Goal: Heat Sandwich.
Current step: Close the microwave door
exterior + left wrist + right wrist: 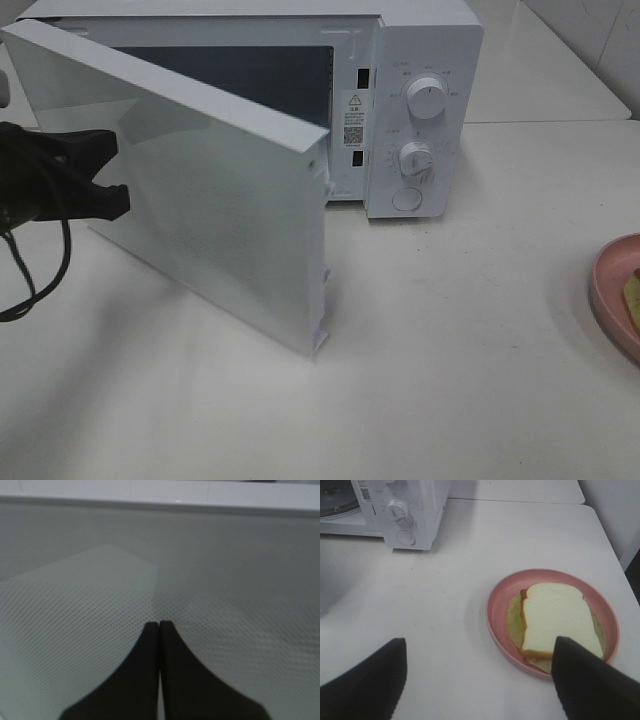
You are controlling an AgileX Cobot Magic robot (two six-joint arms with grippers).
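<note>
Two tools work this white surface [450,350]. At far left of the high view, the left tool [112,175] is black, with a cable looping below it, and its tips rest against the outer face of the open microwave door [210,210]. The left wrist view shows its fingers [150,680] pressed together with nothing between them, in front of the door's dotted mesh window.

The door swings out from its hinge at the left, its free edge reaching well onto the surface. Behind it stands the white microwave [425,40], its cavity open and dark. On the front frame beside the cavity there is a small warning-triangle sticker with a QR code [354,130] below it; the print is too small to read. The control panel carries an upper knob [427,98], a lower knob [415,160] and a round button [407,199], with tiny markings that cannot be read.

From the door's edge rightward the surface lies bare as far as the pink plate [608,290], which is cut by the right edge of the high view.

In the right wrist view the sandwich [555,622] lies flat in the plate, white bread on top, brown crust along one side, pale yellow-green filling showing around it. The right tool [480,680] has its fingers spread wide apart, holding nothing; one finger [590,680] overlaps the plate's rim and a corner of the sandwich in that view, the other is over bare surface. Whether it touches the sandwich cannot be told.
</note>
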